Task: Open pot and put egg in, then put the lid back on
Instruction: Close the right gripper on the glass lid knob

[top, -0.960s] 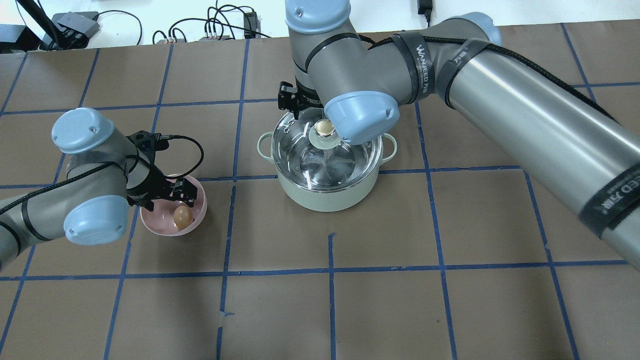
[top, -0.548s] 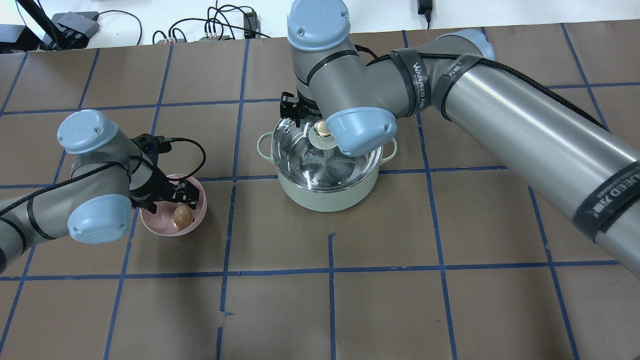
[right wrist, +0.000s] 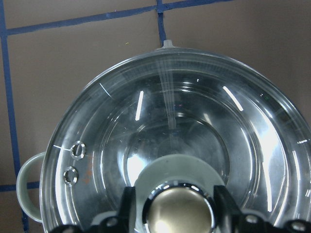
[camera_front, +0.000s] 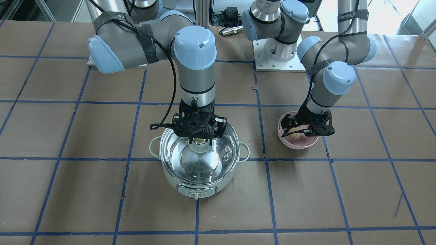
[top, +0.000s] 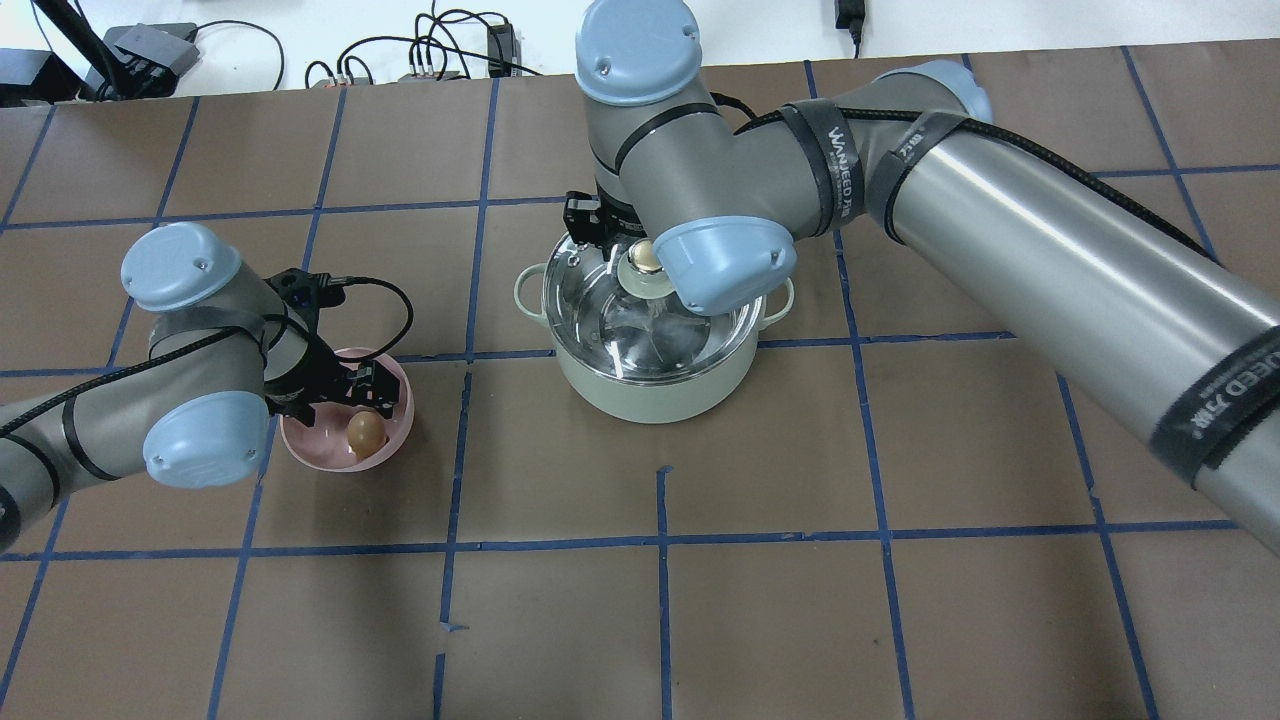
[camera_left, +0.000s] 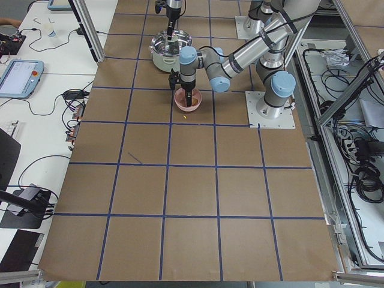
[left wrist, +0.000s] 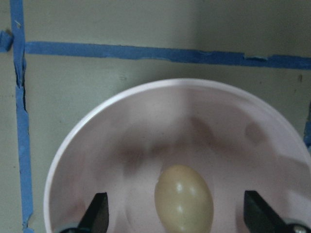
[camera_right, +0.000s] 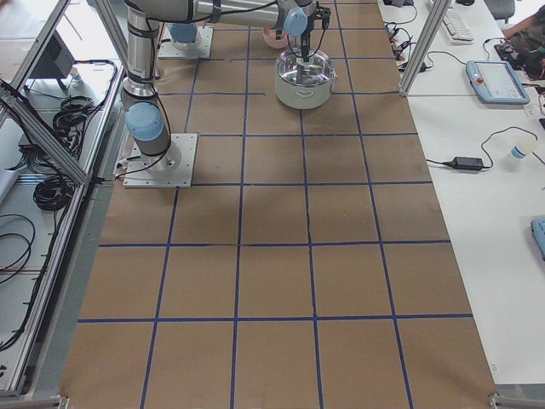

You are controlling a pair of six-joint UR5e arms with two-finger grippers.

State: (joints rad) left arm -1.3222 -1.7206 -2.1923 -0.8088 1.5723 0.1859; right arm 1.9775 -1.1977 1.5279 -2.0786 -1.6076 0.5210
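One fixed camera is looking forward and down over the table (top: 800, 620) from its 6 o'clock edge; another is facing it from 12 o'clock, looking steeply down. Two more are watching from far off at the 9 and 3 o'clock ends. All four are sharing the pot (top: 650, 395). Wrist cameras are hovering close, one over the bowl (left wrist: 121, 126), one over the lid (right wrist: 204, 111).

You have brought the right hand (camera_front: 201, 137) down closer over the lid (top: 600, 325), so its blue wrist joint (top: 725, 262) now hides part of the knob (top: 641, 258) that was in plain sight a second ago. The left hand (left wrist: 176, 213) and its arm have edged slightly down, above the pink bowl (top: 398, 435).
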